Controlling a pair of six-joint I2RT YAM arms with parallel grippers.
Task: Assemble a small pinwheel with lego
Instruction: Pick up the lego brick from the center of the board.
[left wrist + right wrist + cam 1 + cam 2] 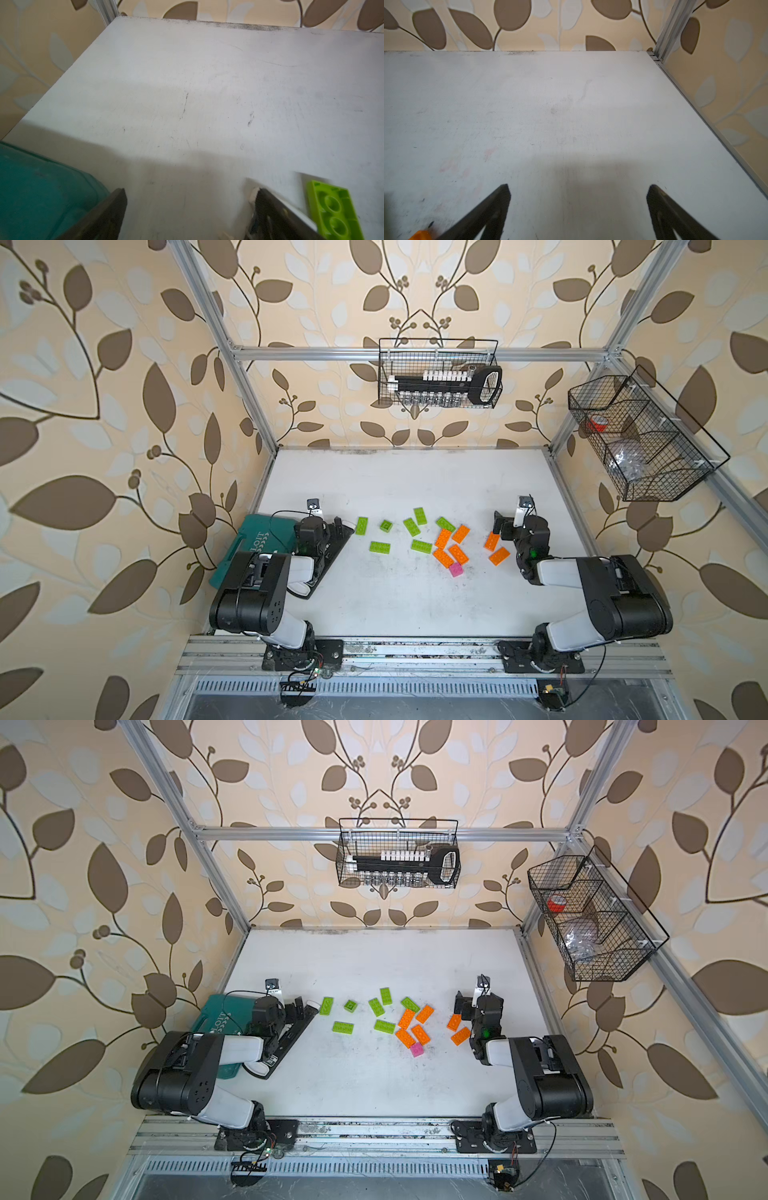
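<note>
Between left pincer [190,190] and right pincer [579,186] (both agape): scattered lego [422,546].

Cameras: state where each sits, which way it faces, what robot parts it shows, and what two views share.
Top views: high over the near side, looking down toward the back wall at the table and scattered lego bricks; left arm and right arm show.
Left wrist: on the left arm, low, facing the back wall across the table; open left hand shows fingertips only.
Right wrist: likewise on its arm; open right hand shows fingertips only.
Shared: left wrist's lime brick and teal case also appear in both top views.
</note>
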